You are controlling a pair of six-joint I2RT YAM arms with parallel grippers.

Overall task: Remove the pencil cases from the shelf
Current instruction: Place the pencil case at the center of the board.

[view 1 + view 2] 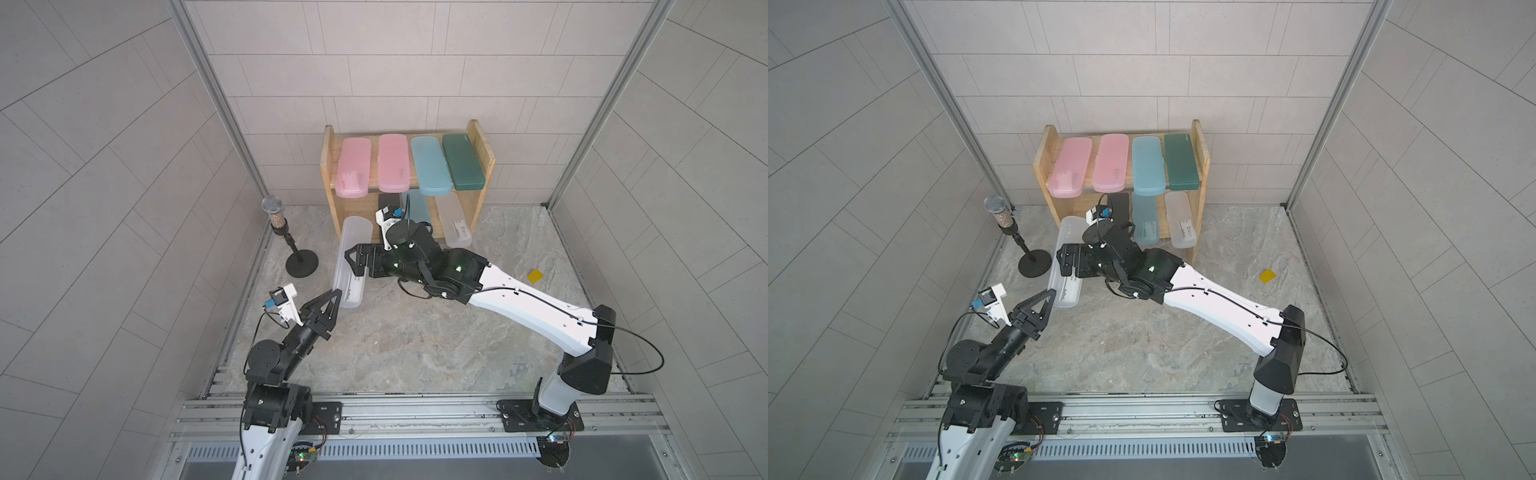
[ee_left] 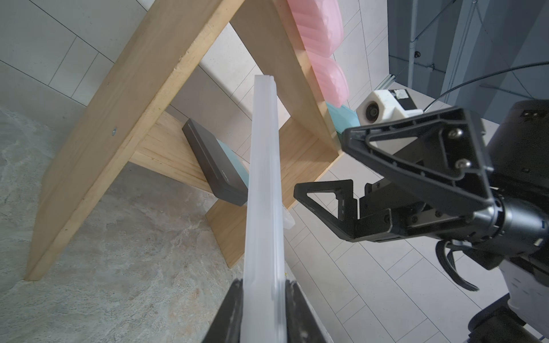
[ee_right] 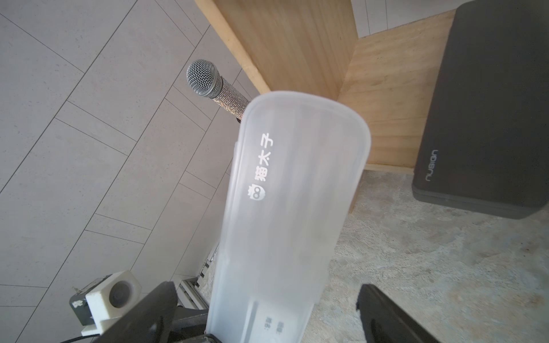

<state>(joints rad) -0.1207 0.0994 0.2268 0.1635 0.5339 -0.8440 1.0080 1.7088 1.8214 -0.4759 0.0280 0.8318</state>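
Marble tabletop (image 1: 415, 353), where right arm (image 1: 532, 303) half-hides black case (image 1: 388, 202).

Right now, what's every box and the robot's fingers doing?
Left fingers, shut on the frosted case.
Right fingers, open, gripping nothing.
Pink cases, closed, on the shelf top tier.
Top blue case, closed, top tier.
Green case, closed, top tier.
Black case, closed, lower tier.
Lower blue case, lower tier.
Lower frosted case, lower tier, poking out.
Microphone, upright on its stand.
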